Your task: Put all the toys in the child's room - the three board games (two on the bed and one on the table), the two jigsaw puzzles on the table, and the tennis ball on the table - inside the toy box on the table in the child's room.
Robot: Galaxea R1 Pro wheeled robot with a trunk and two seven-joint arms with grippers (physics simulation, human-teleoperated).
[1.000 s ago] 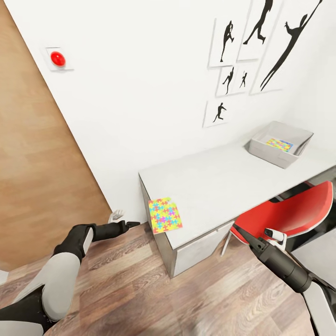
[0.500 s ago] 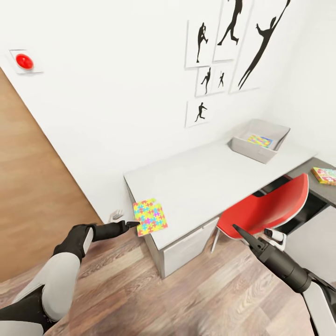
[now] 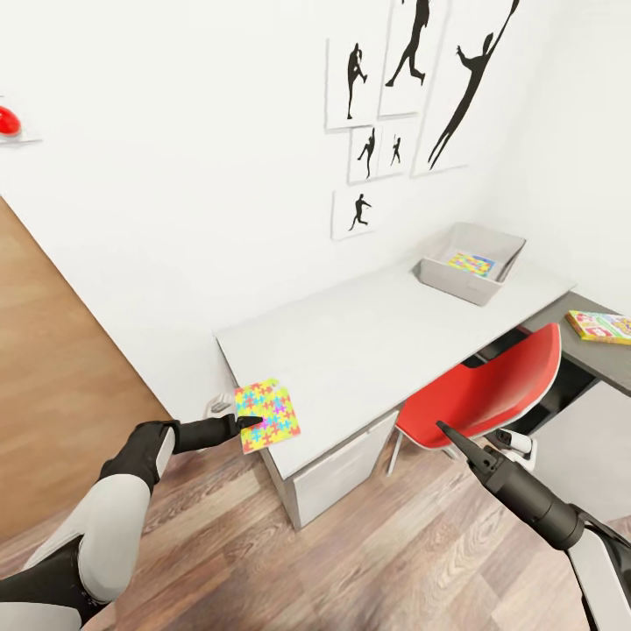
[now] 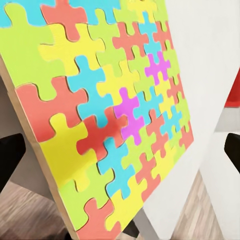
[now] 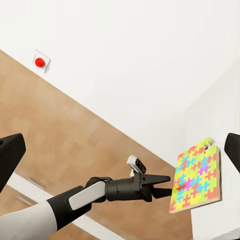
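One jigsaw puzzle (image 3: 266, 414) lies at the table's (image 3: 368, 337) near corner, overhanging its edge, right at the tip of my left gripper (image 3: 248, 422), whose fingers are spread wide open. My right gripper (image 3: 445, 431) hangs near the red chair (image 3: 491, 390); I cannot tell its state. Far beyond both, the toy box (image 3: 471, 264) holds another puzzle (image 3: 471, 263).
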